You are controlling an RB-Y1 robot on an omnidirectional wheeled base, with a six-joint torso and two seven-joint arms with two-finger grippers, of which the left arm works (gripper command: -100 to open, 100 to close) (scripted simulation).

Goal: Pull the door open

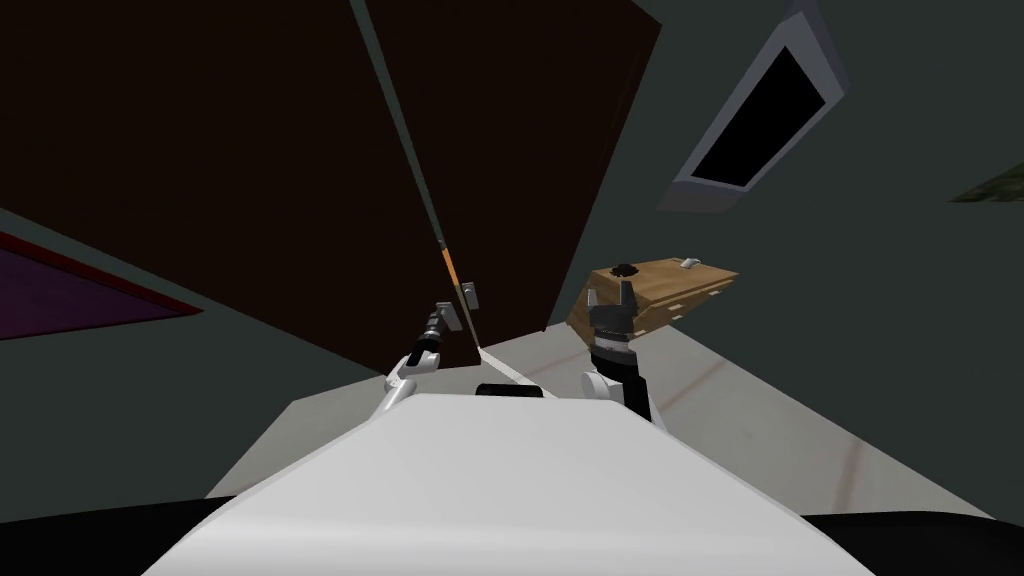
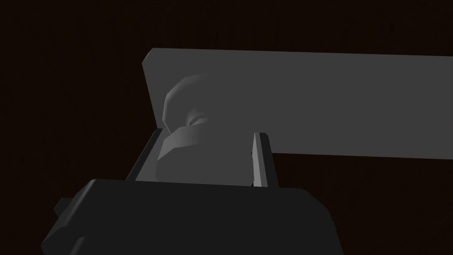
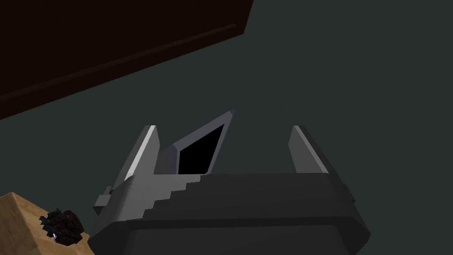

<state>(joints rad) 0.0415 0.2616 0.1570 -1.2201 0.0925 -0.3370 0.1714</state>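
Doorknob [image 2: 194,150], grey and rounded, sits right between the two thin fingers [image 2: 264,157] of the left hand [image 2: 209,133]. One finger lies against its side and the other stands just beside it, so the hand looks closed around the knob. Behind the knob is a flat grey plate [image 2: 332,102], fixed to the dark brown door [image 2: 75,88]. From the head view, the left arm reaches forward and up to that spot, with the left hand [image 1: 443,318] at the foot of a thin pale seam [image 1: 400,130] that runs up the brown surface. A short orange stretch [image 1: 450,265] shows on the seam just above the hand.

The right hand [image 1: 611,296] is raised, well apart from the door and just in front of a wooden bench [image 1: 670,290]. Its fingers [image 3: 143,148] stand wide apart with nothing between them. A small black clump [image 3: 62,226] lies near one corner of the bench, and a tiny white thing [image 1: 690,263] rests towards the far edge. Beyond the bench the wall [image 1: 900,300] is a dull grey-green, and a grey-framed window [image 1: 705,185] in it opens onto a black area. The floor [image 1: 760,420] beside the robot is pale.
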